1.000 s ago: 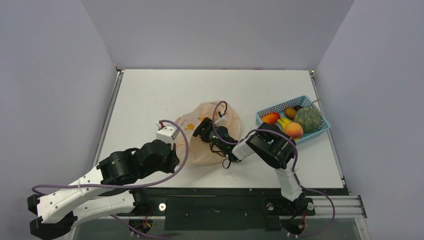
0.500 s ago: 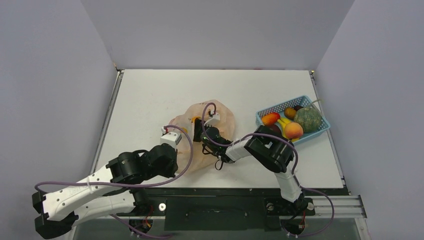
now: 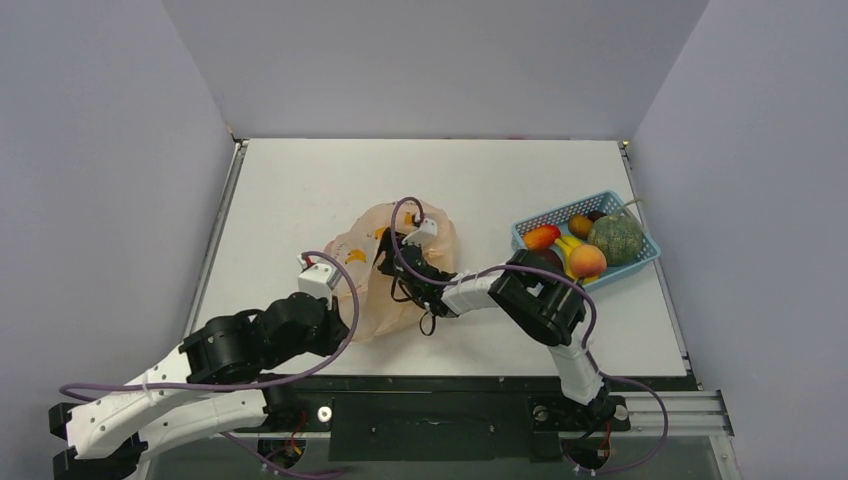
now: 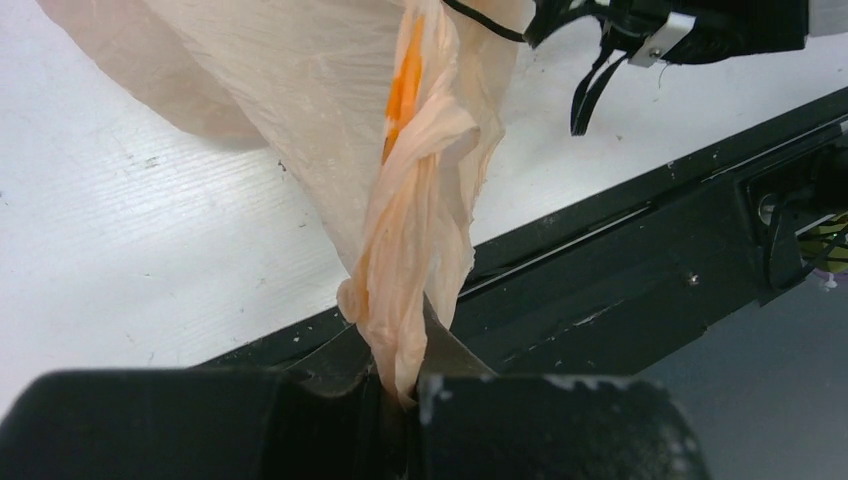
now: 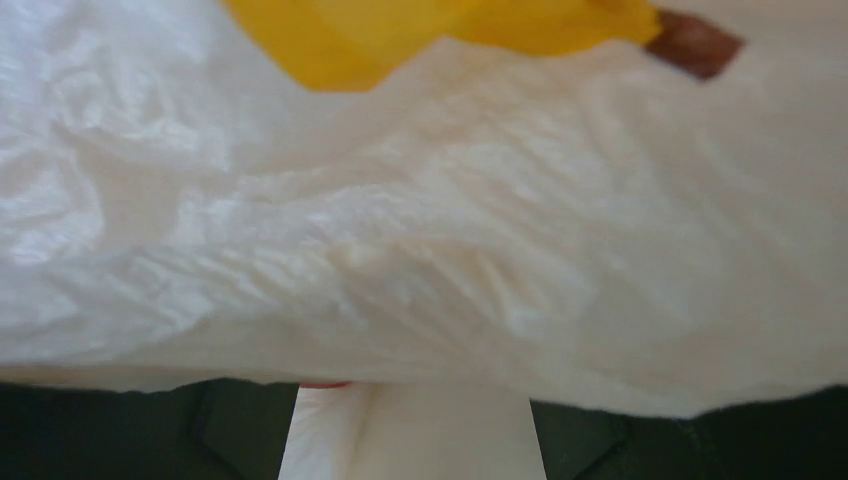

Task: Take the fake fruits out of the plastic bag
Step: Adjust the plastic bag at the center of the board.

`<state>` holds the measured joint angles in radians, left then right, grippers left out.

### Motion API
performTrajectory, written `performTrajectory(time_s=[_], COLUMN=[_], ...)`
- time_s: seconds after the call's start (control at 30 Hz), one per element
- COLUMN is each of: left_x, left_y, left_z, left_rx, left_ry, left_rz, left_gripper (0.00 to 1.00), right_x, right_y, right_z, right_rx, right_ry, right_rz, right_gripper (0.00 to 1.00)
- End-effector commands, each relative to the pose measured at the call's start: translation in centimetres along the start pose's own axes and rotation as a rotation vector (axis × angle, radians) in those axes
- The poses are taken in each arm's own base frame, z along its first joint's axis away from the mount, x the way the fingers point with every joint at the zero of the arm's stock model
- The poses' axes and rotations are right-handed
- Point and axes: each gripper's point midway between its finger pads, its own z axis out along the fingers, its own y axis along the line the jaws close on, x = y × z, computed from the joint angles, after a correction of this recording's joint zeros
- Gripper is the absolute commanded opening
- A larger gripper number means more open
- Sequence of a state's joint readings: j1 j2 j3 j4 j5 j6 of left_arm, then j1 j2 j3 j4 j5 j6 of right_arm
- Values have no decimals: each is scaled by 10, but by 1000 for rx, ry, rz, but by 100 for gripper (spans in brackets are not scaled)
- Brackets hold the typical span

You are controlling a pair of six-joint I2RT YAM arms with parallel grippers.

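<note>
The peach-orange plastic bag [image 3: 375, 300] lies crumpled at the table's middle front. My left gripper [image 4: 400, 388] is shut on a twisted edge of the bag [image 4: 415, 230], near the table's front edge, at the bag's left side in the top view [image 3: 340, 305]. My right gripper [image 3: 386, 252] reaches into the bag's mouth from the right. In the right wrist view its jaws stand open [image 5: 415, 425] with bag film [image 5: 420, 260] and a printed banana [image 5: 420, 30] filling the view. A thin red sliver [image 5: 325, 384] shows under the film. No fruit shows clearly inside the bag.
A light blue basket [image 3: 530, 222] at the right holds the green melon [image 3: 613, 238], peach [image 3: 587, 261], mango [image 3: 541, 237], banana [image 3: 567, 247], a small brownish fruit and a maroon fruit [image 3: 596, 215]. The black front rail [image 4: 640, 260] runs just beyond the bag.
My left gripper has pulled the bag's edge left and toward the front. The bag has shifted left, and my right gripper has followed leftward.
</note>
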<state>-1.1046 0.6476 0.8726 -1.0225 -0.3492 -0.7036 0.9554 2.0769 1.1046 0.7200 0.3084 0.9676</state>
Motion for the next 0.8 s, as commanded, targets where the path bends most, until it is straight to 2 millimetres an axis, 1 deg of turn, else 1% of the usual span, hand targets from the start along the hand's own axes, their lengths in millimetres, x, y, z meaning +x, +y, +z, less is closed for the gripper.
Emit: performTrajectory(time_s=[0.0, 0.03, 0.07, 0.1, 0.13, 0.17, 0.2, 0.23, 0.27, 0.3, 0.33, 0.37, 0.4, 0.43, 0.47, 0.5, 0.53, 0.57, 0.6, 0.63, 0.67, 0.7, 0.73, 0.77], left_x=[-11, -12, -13, -14, -19, -24, -43, -56, -90, -108, -144, -149, -179, -205, -188, -191, -176, -159, -153, -133, -126, -106, -99, -81], left_y=[0, 0, 2, 2, 3, 3, -1, -7, -31, -45, -86, -108, -139, -171, -182, -197, -197, -193, -189, -171, -165, -140, -131, -105], left_z=[-5, -5, -6, -6, -8, -9, -13, -16, -24, -29, -40, -12, -40, -37, -32, -26, -23, -16, -12, -6, -3, 3, 5, 9], left_rx=[10, 7, -1, -5, -14, -19, -12, 7, 94, 142, 273, 258, 354, 375, 371, 358, 321, 303, 301, 280, 278, 243, 235, 191], left_ry=[-61, -64, -70, -74, -92, -110, -178, -224, -325, -372, -420, -357, -371, -346, -247, -223, -187, -154, -156, -131, -129, -111, -108, -95], left_rz=[-37, -43, -46, -54, -63, -82, -111, -112, -147, -92, -79, 18, 41, 95, 159, 198, 237, 250, 239, 210, 159, 135, 83, 60], left_gripper=[0, 0, 0, 0, 0, 0, 0, 0, 0, 0, 0, 0, 0, 0, 0, 0, 0, 0, 0, 0, 0, 0, 0, 0], right_x=[-16, -30, -29, -44, -42, -54, -53, -59, -57, -58, -57, -60, -60, -62, -66, -69, -75, -75, -81, -80, -83, -82, -81, -79], right_y=[-51, -56, -73, -77, -93, -96, -105, -103, -105, -98, -97, -90, -89, -87, -84, -84, -80, -81, -76, -79, -78, -82, -83, -87], right_z=[-19, -24, -33, -37, -45, -47, -53, -53, -56, -55, -55, -54, -55, -55, -56, -57, -59, -62, -65, -68, -70, -72, -72, -72], right_rx=[158, 182, 217, 230, 257, 251, 261, 238, 229, 189, 177, 143, 134, 115, 104, 98, 87, 84, 66, 70, 63, 68, 69, 76], right_ry=[-47, -81, -76, -108, -99, -118, -107, -110, -103, -99, -95, -106, -107, -111, -117, -117, -124, -123, -134, -131, -136, -131, -127, -122], right_rz=[-88, -89, -107, -94, -100, -80, -82, -73, -74, -65, -59, -35, -21, 5, 18, 33, 41, 41, 44, 35, 37, 33, 32, 27], right_gripper=[68, 68, 68, 68, 68, 68, 68, 69, 70, 71, 72, 74, 76, 76, 76, 77, 77, 77, 77, 78, 78, 78, 78, 78])
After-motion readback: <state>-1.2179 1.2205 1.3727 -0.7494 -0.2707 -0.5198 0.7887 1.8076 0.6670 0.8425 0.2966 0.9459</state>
